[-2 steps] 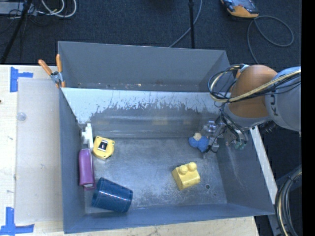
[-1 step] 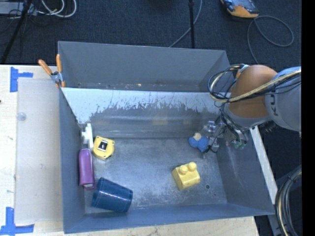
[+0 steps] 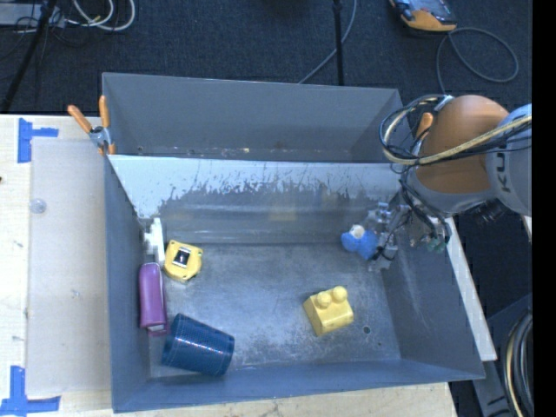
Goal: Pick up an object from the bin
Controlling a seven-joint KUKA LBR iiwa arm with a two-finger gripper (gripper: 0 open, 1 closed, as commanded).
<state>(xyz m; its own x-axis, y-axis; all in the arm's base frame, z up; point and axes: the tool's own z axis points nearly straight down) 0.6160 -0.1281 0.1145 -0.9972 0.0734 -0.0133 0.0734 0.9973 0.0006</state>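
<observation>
Near wall, left: dark blue cup [image 3: 198,346] on its side, purple bottle [image 3: 152,295] just beside it, yellow tape measure [image 3: 182,261] a little beyond; yellow block [image 3: 328,311] alone mid-floor. Farther back, right: gripper [image 3: 380,250] low near the far wall, small blue thing [image 3: 354,240] touching its left side. Cannot tell whether jaws released or clenched, so grasp unconfirmed; lift out of the bin [image 3: 261,129] judged not yet done.

Camera looks down on the grey metal bin [image 3: 261,137] at a slight angle. Whole bin fits in.
</observation>
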